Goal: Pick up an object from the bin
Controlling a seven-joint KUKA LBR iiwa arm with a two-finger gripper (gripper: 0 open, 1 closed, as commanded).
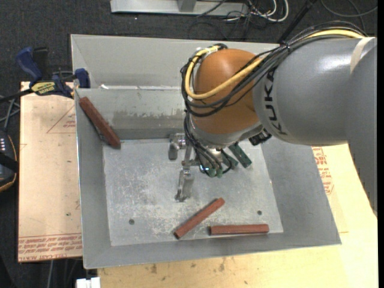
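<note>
A KUKA arm (318, 89), reaching in from the right, hangs its gripper (181, 191) over the middle of the grey metal bin (132, 185). The gripper points down at bare, scuffed floor. Nothing can be seen in its grasp, and whether it is apart or together cannot be told from this angle. An orange cover (225, 92) looped with yellow and black cables (189, 77) sits on the wrist above it and hides part of the bin's far side.

Three reddish-brown sticks lie in the bin. The nearest, a slanted stick (199, 218), lies flat on the floor just towards the front edge from the gripper, its upper end angled to the right; the gripper is near it but not touching. A flat stick (238, 228) lies just beside it, parallel to the front edge and nearer the front right corner. The two are close at their ends, though it is unclear whether they touch. A leaning stick (99, 122) is propped at a tilt against the left wall near the far left corner, well apart from the gripper.
</note>
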